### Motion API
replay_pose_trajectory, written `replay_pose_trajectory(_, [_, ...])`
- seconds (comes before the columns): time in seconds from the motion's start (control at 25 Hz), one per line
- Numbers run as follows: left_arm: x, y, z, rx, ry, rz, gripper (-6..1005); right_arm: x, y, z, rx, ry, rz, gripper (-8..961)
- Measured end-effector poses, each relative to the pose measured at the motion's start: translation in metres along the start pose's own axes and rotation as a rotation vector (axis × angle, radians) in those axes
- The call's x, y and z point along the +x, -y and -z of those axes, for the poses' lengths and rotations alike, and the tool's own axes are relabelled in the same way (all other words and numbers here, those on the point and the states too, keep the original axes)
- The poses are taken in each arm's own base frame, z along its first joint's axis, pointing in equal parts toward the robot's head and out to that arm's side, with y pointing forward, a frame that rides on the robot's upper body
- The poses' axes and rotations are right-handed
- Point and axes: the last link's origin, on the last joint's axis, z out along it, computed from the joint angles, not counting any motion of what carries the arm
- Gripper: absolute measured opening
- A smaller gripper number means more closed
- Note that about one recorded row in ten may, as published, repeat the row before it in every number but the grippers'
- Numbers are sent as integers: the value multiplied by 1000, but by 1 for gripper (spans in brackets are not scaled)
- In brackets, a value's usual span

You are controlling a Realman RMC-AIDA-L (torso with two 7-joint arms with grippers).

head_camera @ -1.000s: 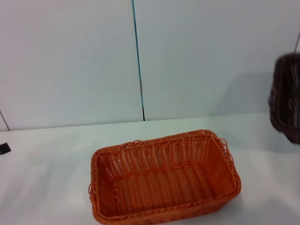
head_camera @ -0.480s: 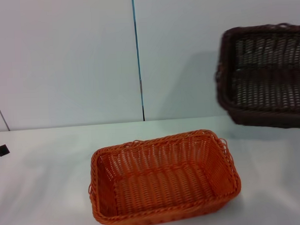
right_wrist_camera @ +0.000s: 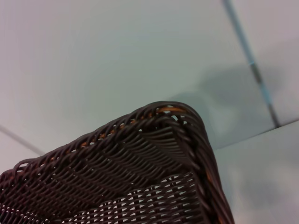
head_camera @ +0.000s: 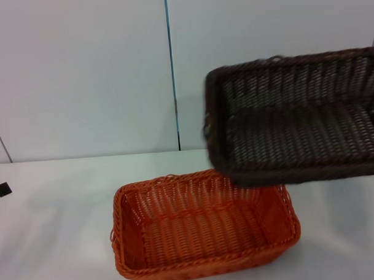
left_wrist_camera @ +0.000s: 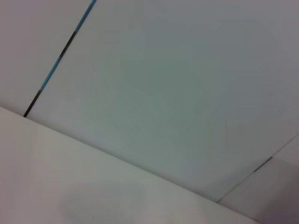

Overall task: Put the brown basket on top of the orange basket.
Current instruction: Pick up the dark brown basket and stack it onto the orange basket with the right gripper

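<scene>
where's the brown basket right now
In the head view the brown basket is in the air on the robot's right, above the far right corner of the orange basket, which sits on the white table.

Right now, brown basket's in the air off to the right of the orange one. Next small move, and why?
Probably carry it a bit more toward the robot's left and nearer the robot before lowering. The brown basket hangs above the table, overlapping only the orange basket's far right corner in the head view, and extends past the frame's right edge. The rims aren't lined up yet, so lowering now would likely land it off-center.
</scene>
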Motion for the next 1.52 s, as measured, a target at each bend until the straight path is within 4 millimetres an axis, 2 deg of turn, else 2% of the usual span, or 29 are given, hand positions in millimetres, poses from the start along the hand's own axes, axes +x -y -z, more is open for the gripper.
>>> replay_pose_trajectory(0.2, [-1, 0, 0, 0, 1, 2, 874, -14, 25, -30, 44, 94, 41, 164])
replay_pose_trajectory(0.48, [-1, 0, 0, 0, 2, 1, 874, -28, 40, -55, 87, 170, 51, 166])
replay_pose_trajectory(0.96, [-2, 1, 0, 7, 3, -1, 873, -56, 51, -83, 137, 263, 33, 170])
replay_pose_trajectory(1.52, [-4, 1, 0, 8, 9, -6, 873, -62, 50, -97, 136, 242, 21, 175])
